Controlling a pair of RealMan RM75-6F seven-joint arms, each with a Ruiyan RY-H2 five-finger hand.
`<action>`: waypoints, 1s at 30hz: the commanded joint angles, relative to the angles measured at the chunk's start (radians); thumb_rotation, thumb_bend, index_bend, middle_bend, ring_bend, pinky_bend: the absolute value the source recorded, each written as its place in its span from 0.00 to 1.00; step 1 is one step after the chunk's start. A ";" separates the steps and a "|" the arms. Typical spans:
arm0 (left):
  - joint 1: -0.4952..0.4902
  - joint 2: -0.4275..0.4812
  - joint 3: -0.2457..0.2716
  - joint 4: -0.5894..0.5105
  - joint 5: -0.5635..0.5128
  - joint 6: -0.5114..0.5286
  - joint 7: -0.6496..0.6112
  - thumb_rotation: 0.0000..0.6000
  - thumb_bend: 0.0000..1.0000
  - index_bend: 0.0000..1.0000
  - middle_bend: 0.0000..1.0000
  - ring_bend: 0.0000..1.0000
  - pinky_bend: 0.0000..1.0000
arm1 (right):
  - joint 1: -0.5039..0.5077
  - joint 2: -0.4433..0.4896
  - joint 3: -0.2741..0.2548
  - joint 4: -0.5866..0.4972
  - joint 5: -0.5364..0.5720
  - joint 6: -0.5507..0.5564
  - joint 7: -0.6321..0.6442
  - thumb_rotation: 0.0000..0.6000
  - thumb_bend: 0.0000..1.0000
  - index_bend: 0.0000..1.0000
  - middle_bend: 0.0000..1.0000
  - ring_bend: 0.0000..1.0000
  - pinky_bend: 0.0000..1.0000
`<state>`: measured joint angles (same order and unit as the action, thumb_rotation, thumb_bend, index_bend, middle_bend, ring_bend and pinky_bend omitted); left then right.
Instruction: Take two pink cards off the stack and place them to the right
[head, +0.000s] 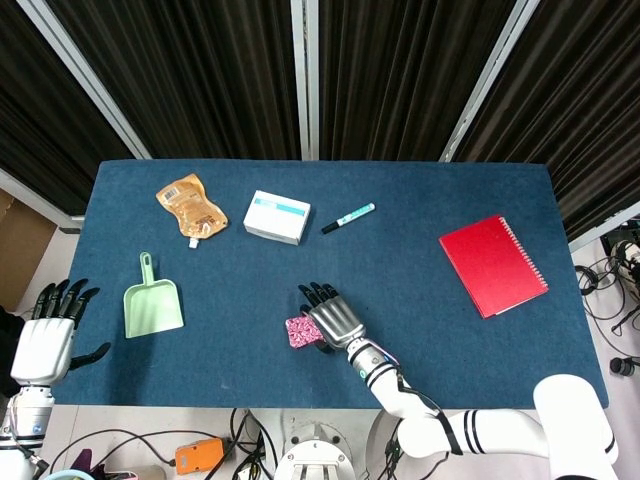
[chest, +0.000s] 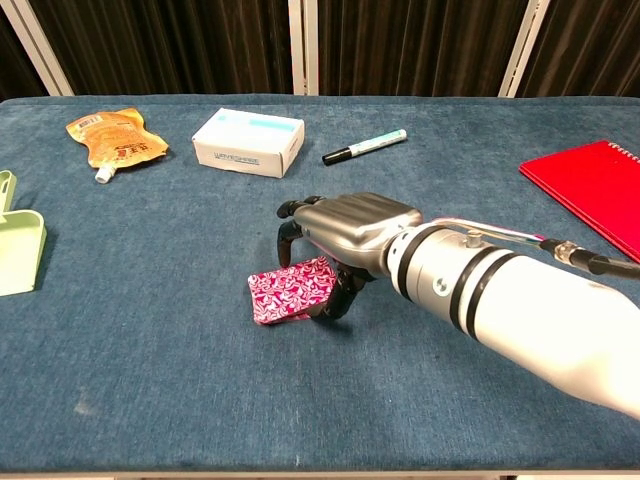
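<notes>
my R hand (chest: 345, 235): over the right end of the card stack (chest: 283, 295), fingers curled down at its far edge, thumb (chest: 335, 298) at the near right corner. Touching; the top cards' right end is lifted, pinched between fingers and thumb.
my L hand (head: 48, 338): off the table's left edge, fingers spread, holding nothing. Well apart from the cards.
cards, where: near-centre of the blue table (chest: 150, 380), toward my front edge. Pink patterned, one pile, no card to its right yet.
key relation: stack lies under and just left of my R palm; only its left part shows past my fingers in the head view. Long axis runs roughly left-right, tilted a bit, right end further from me. R hand is by far the nearer, so this is its job.
next move (my guess): keep the pinch on the top cards at the right short edge, peel up, carry right onto bare cloth.
risk: thin cards, may take too many or shove the pile left.
progress: 0 of 2 placed, judging from the single pile.
others: box (chest: 248, 142), marker (chest: 364, 146), notebook (chest: 594, 185), pouch (chest: 112, 136), dustpan (head: 152, 302) — all well apart, not in the way.
</notes>
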<state>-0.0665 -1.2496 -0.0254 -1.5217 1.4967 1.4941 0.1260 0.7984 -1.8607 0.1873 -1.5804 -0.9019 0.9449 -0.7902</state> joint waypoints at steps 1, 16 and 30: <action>0.000 0.000 0.000 0.001 -0.001 -0.001 0.004 1.00 0.08 0.17 0.09 0.00 0.00 | 0.007 0.003 -0.003 0.000 0.011 -0.002 0.004 1.00 0.44 0.42 0.08 0.00 0.14; 0.001 -0.001 0.000 0.002 0.001 0.005 0.013 1.00 0.08 0.17 0.09 0.00 0.00 | 0.014 0.021 -0.021 -0.020 -0.031 0.040 0.083 1.00 0.46 0.55 0.11 0.00 0.14; -0.005 -0.002 -0.001 -0.002 0.008 0.004 0.015 1.00 0.08 0.17 0.09 0.00 0.00 | -0.059 0.234 -0.011 -0.069 -0.058 0.104 0.203 1.00 0.46 0.56 0.11 0.00 0.13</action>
<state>-0.0713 -1.2511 -0.0263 -1.5241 1.5051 1.4984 0.1410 0.7560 -1.6587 0.1713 -1.6628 -0.9728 1.0442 -0.6131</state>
